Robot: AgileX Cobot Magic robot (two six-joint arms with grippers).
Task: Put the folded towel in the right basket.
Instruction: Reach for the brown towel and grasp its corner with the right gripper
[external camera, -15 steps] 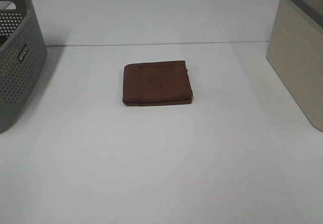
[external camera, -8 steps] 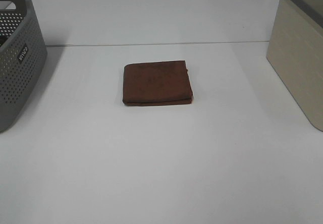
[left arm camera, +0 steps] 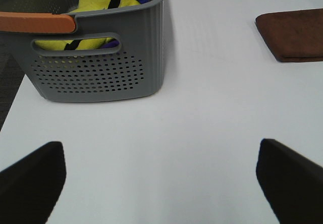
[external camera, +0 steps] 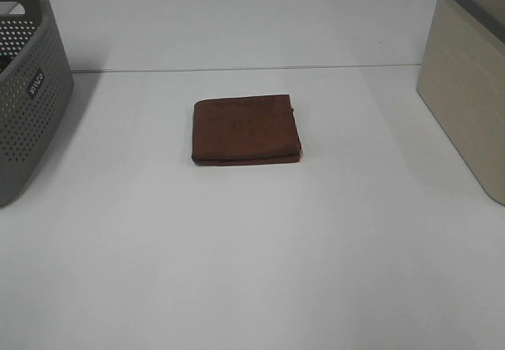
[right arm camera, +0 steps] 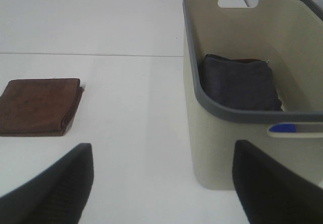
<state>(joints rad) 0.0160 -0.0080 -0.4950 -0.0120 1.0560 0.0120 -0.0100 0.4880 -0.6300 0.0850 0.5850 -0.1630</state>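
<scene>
A folded brown towel (external camera: 246,130) lies flat in the middle of the white table; it also shows in the left wrist view (left arm camera: 293,35) and the right wrist view (right arm camera: 39,106). The right basket (external camera: 467,82) is beige with a grey rim and stands at the table's right edge; the right wrist view shows its wall (right arm camera: 229,148) close up. No gripper shows in the exterior view. My left gripper (left arm camera: 161,183) is open and empty, well left of the towel. My right gripper (right arm camera: 164,183) is open and empty, between the towel and the beige basket.
A grey perforated basket (external camera: 28,90) stands at the left edge; in the left wrist view (left arm camera: 96,67) it holds yellow and blue items and has an orange handle. A dark grey folded cloth (right arm camera: 241,81) lies inside the beige basket. A seam (external camera: 237,68) crosses the table behind the towel.
</scene>
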